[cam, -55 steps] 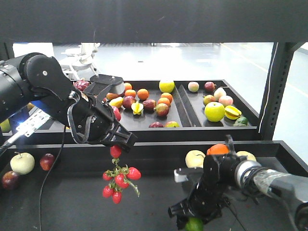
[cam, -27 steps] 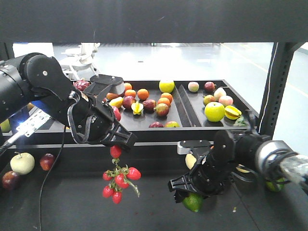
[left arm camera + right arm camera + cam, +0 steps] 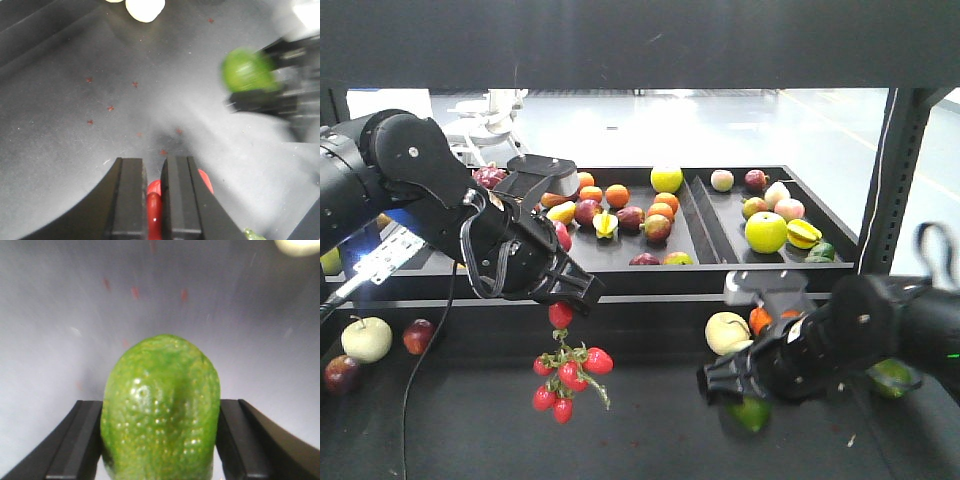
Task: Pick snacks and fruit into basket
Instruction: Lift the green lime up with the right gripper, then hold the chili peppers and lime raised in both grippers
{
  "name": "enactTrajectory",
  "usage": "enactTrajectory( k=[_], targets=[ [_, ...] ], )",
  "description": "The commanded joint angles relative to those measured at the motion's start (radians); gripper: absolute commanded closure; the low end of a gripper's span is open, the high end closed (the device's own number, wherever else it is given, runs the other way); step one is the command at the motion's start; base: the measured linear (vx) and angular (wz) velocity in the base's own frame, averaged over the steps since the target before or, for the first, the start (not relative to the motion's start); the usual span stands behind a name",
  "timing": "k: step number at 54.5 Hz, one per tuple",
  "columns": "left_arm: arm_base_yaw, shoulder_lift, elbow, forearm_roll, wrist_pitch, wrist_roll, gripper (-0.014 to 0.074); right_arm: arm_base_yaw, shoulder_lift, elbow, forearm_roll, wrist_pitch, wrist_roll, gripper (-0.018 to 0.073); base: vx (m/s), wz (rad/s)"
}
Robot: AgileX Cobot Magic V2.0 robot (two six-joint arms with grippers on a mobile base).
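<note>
Holds the bunch of red fruits point(image 3: 565, 378) by its top fruit in the left gripper point(image 3: 566, 296), jaws closed on it, dangling clear above the black desk point(image 3: 450, 432). Clamps the green oval fruit point(image 3: 160, 410) in the right gripper point(image 3: 738, 393), over the desk, near a pale yellow apple point(image 3: 726, 332).

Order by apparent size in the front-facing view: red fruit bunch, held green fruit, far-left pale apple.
Largest: red fruit bunch.
Then pale apple and green fruit look alike; the right gripper partly hides the latter.
</note>
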Motion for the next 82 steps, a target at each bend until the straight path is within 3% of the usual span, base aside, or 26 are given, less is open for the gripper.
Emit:
enactTrajectory(
  k=[1,33,82],
  targets=[
    [0.0,-0.057,-0.029,-0.025,-0.053,-0.006,0.0603,-0.004,-0.108,-0.017,0.007,-0.066,-0.001,0.0568,0.0,0.0],
    [0.0,-0.057,-0.029,-0.025,-0.053,-0.006,0.0603,-0.004,-0.222,-0.017,0.0,0.073,-0.002,0.0567,0.0,0.0],
    [0.0,-0.057,-0.029,-0.025,-0.053,-0.006,0.0603,-0.004,-0.222,-0.017,0.003,0.063,-0.001,0.0567,0.0,0.0]
  ],
)
